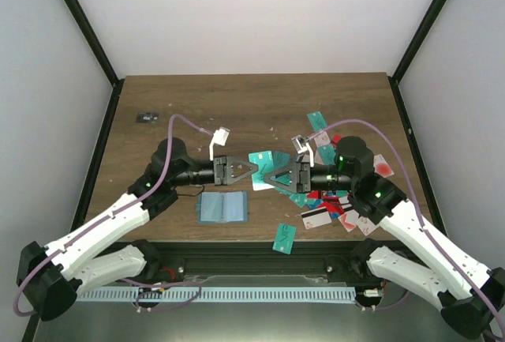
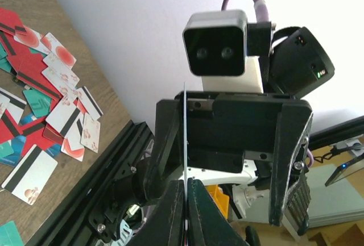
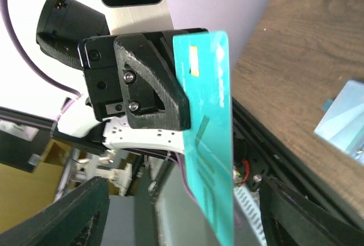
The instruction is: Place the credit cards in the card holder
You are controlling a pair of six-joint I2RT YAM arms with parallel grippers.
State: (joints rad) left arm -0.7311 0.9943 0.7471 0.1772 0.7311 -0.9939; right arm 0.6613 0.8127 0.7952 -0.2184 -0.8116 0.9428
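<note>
Wood-grain table [image 1: 237,105] w/ white walls [image 1: 252,10] round it is carrying the setup. Both arms are reaching inward from the near edge, elbows bent, wrists lying roughly level and pointing straight at each other over mid-table. L gripper [image 2: 186,206] is pinching a teal credit card [image 3: 207,115], fingers pressed together on it. In the L wrist view the card is showing edge-on, a thin line rising from between the fingertips. R gripper [image 1: 272,178] is facing it nose to nose, its fingers standing wide apart either side of the card's free end and not touching it. Just below the L wrist in the top view, nearer the front edge, the card holder [image 1: 222,208] is lying open and flat. Remaining credit cards [image 1: 331,204] are lying heaped under & beside the R arm, w/ one stray teal card [image 1: 284,237] lying at the front edge. Far back-left, a small black object [image 1: 146,118] is sitting alone.
</note>
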